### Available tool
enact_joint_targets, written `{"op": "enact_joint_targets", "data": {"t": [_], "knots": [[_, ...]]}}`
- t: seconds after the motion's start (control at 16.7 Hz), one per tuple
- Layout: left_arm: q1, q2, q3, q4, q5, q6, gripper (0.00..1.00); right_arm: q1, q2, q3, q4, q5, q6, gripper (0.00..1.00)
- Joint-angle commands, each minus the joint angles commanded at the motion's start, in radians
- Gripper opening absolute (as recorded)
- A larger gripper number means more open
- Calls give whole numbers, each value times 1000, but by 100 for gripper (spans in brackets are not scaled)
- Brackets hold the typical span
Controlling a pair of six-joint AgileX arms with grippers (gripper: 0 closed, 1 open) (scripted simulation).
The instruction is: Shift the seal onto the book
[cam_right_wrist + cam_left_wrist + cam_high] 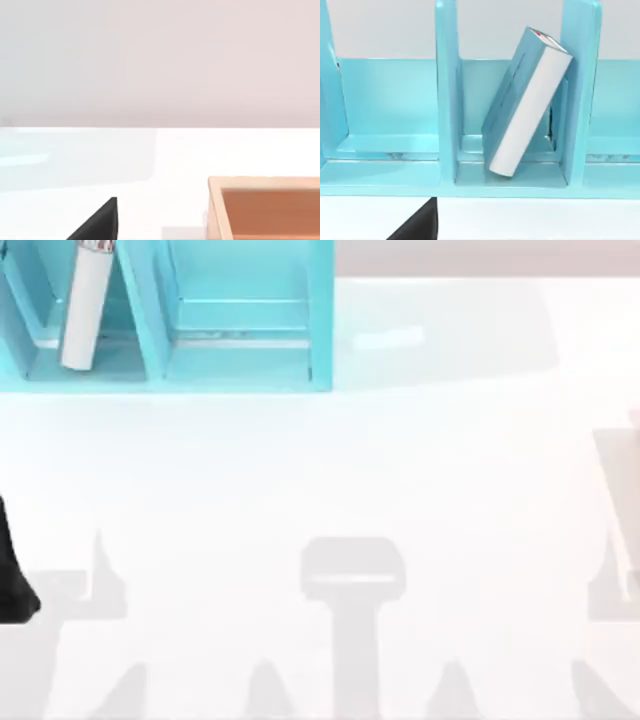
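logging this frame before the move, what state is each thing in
book: on edge in a shelf compartment, tilted, leaning against a divider
shelf: at the table's far left, open side toward the arms, one compartment holding the book
wooden box: open, on the table, inside partly visible
left arm: low at the table's left edge

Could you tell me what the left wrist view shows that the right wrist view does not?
Left wrist view, of the two: the light-blue shelf, with the teal book tilted in its middle compartment, leaning on a divider. Right wrist view, of the two: the corner of an open tan-orange box. Shared: the white table and a black wedge at the lower edge.
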Motion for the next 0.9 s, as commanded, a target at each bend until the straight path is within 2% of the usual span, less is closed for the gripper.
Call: {"op": "enact_joint_targets", "data": {"t": [0.24,0.42,0.66,0.9], "knots": [[-1,26,11,21,-1,1,100,0,0,0,0,0,0,100],[-5,133,50,99,-5,7,100,0,0,0,0,0,0,100],[-17,376,106,236,-11,30,100,0,0,0,0,0,0,100],[-38,713,165,402,-13,74,100,0,0,0,0,0,0,100]]}}
